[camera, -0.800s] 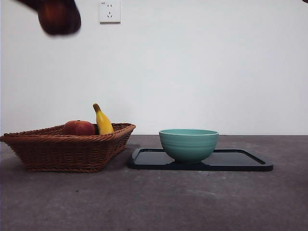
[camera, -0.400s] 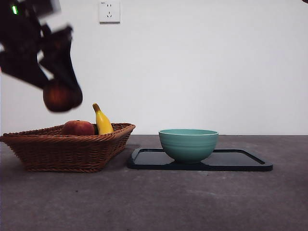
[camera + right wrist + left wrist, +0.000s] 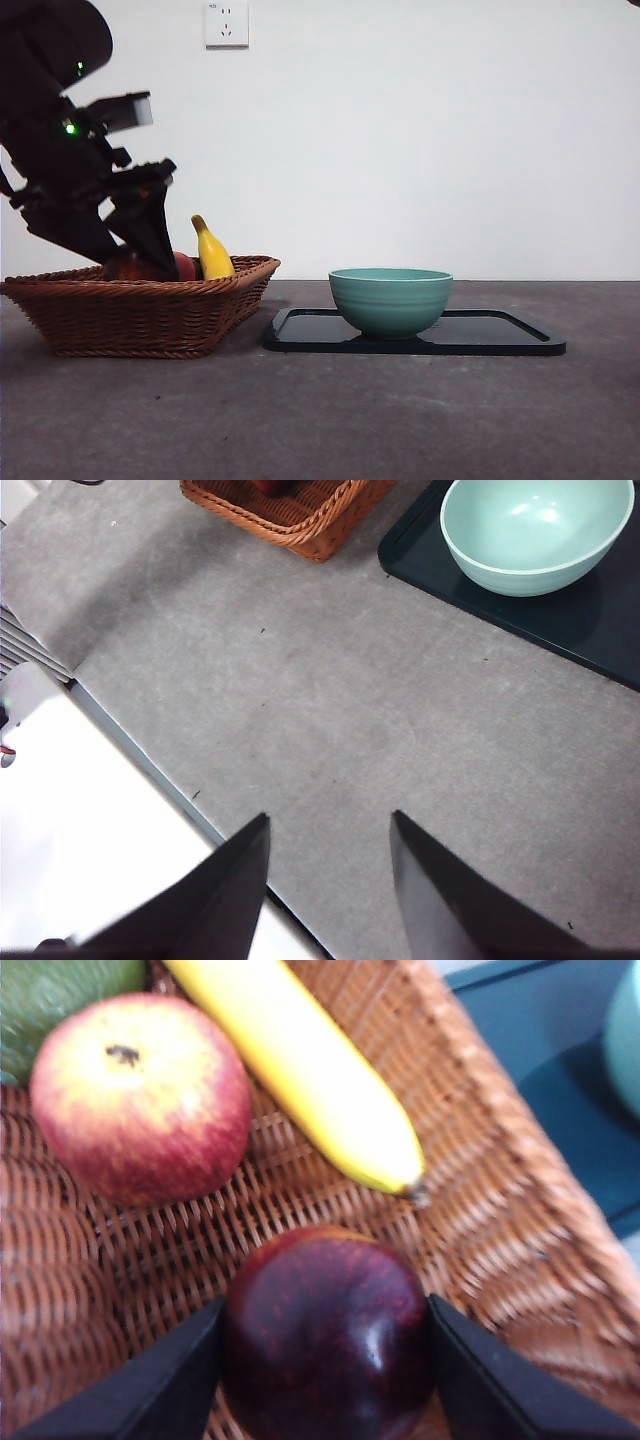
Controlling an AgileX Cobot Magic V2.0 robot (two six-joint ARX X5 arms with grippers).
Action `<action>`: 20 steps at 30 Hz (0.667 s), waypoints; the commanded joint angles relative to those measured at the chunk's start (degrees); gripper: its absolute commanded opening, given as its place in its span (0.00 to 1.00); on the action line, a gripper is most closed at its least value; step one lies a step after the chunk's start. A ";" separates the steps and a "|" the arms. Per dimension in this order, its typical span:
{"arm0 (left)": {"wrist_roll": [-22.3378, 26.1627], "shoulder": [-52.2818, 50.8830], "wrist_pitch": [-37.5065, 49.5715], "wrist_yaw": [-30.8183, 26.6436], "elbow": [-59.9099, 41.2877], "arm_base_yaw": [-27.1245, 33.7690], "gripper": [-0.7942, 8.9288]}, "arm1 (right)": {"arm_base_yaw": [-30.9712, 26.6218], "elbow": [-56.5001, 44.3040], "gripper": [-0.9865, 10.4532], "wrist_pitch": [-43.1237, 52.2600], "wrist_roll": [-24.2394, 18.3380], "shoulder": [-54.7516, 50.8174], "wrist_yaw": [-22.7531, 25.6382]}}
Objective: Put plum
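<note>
One end effector, my left [image 3: 325, 1360], clamped on the plum [image 3: 325, 1335], has descended into the basket [image 3: 140, 315] beside the apple [image 3: 140, 1095], so release looks imminent; my right [image 3: 328, 880] waits, jaws apart.

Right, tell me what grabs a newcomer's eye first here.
The left gripper, dark and large in the front view, reaches into the wicker basket with its jaws shut on the plum. A banana pokes above the basket's rim, and a teal bowl sits on a black tray beside it.
</note>
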 commanded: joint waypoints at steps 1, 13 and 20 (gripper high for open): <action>1.11 2.27 2.03 -0.09 0.59 0.24 0.34 | 0.39 0.50 0.26 0.55 0.22 0.11 -0.13; 2.73 3.85 4.24 -0.13 0.59 2.08 0.34 | 0.39 0.50 0.26 0.59 0.39 0.11 -0.11; 2.67 4.04 4.04 -0.11 0.59 2.01 0.35 | 0.39 0.50 0.26 0.63 0.39 0.11 -0.04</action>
